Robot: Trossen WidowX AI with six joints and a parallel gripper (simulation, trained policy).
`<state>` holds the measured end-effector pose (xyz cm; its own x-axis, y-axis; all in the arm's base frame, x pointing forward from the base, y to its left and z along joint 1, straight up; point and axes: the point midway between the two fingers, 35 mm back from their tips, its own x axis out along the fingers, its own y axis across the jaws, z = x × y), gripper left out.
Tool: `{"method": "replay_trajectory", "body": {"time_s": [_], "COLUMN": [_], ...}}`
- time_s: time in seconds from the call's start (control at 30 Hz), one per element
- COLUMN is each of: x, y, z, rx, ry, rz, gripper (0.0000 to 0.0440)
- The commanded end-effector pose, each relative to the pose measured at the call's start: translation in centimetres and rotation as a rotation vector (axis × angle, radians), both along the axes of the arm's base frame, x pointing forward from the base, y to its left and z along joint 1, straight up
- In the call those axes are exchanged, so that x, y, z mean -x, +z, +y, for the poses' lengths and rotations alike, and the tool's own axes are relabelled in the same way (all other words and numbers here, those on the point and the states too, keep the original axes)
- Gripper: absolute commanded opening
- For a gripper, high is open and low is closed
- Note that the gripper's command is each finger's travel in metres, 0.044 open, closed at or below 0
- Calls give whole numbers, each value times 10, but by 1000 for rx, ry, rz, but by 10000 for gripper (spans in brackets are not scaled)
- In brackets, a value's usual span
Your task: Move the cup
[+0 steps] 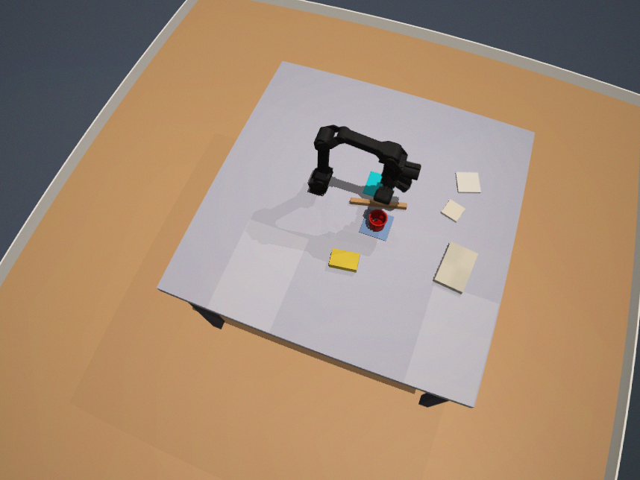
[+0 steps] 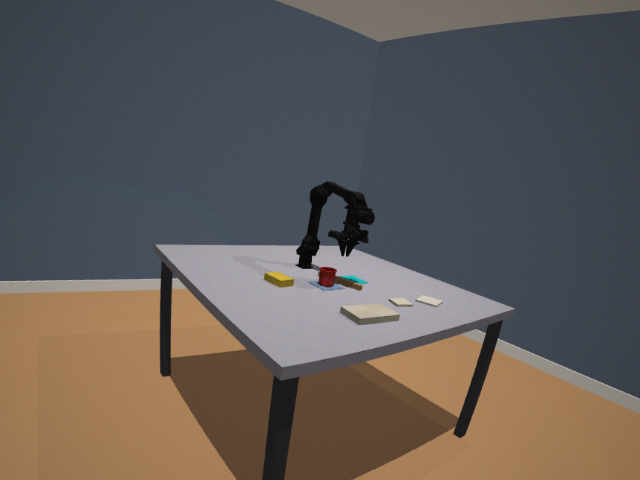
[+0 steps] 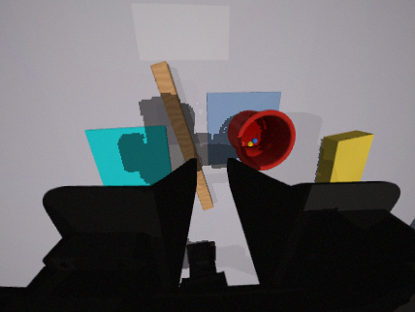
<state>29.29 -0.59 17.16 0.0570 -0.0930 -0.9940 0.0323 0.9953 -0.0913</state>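
Note:
The red cup (image 1: 377,220) (image 2: 327,276) (image 3: 278,140) stands upright on the blue pad (image 1: 383,235) (image 2: 337,288) (image 3: 225,104). In the wrist view a blue marble (image 3: 255,140) and a yellow marble (image 3: 250,144) show inside it. The teal pad (image 1: 371,182) (image 2: 355,279) (image 3: 104,155) has nothing standing on it; the arm's shadow falls across it. My gripper (image 2: 344,255) (image 3: 211,164) points down, raised well above the table, partly open with nothing between its fingers. In the wrist view the cup is just right of the fingertips. In the top view the fingertips are hidden.
A wooden bar (image 1: 377,203) (image 2: 351,283) (image 3: 165,79) lies between the two pads. A yellow block (image 1: 344,259) (image 2: 279,279) (image 3: 346,157) lies beyond the cup. A cream slab (image 1: 456,267) (image 2: 369,313) and two small cream tiles (image 1: 468,182) (image 1: 453,210) lie farther out.

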Motion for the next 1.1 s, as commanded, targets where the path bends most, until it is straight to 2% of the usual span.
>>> {"method": "replay_trajectory", "body": {"time_s": [0.0, 0.67, 1.07], "x": [3, 11, 15], "y": [-8, -63, -105], "z": [-7, -37, -44], "rx": [11, 12, -16], "ry": [11, 90, 210], "rz": [36, 158, 212], "gripper": [119, 167, 180]}}
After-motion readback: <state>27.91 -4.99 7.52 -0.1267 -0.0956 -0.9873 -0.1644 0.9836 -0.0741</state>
